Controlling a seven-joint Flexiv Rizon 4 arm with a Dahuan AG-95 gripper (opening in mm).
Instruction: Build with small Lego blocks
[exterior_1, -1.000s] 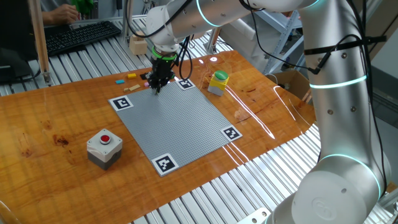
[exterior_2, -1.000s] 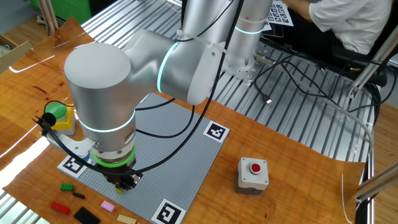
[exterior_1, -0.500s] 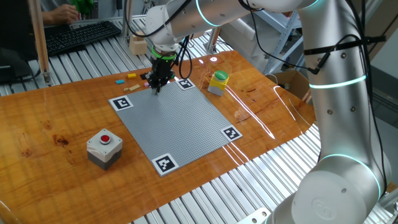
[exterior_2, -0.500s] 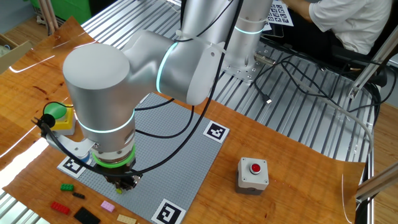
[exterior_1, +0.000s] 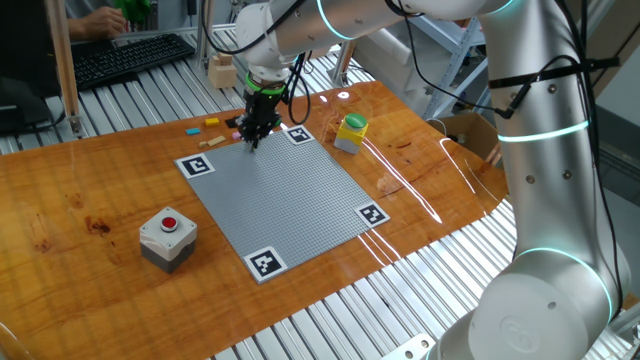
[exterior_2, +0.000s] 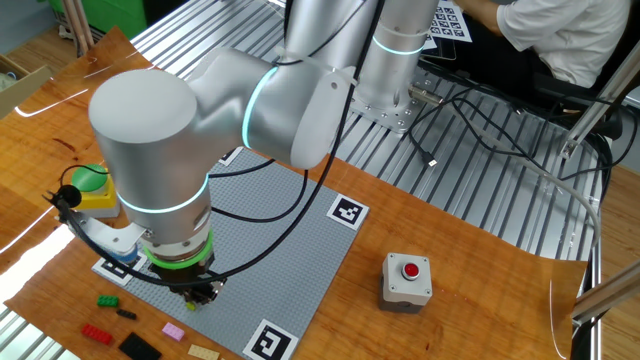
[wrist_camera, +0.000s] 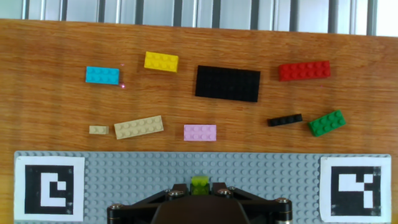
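We count nine loose bricks (wrist_camera: 227, 83) beyond the grey plate (wrist_camera: 186, 168); the gripper (wrist_camera: 200, 188) pinches one yellow-green brick (wrist_camera: 199, 183).

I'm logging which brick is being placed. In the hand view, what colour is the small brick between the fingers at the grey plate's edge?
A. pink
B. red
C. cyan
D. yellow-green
D: the hand view shows a yellow-green brick pinched between the fingers over the grey plate, while the red brick, cyan brick and pink brick lie loose on the wooden table.
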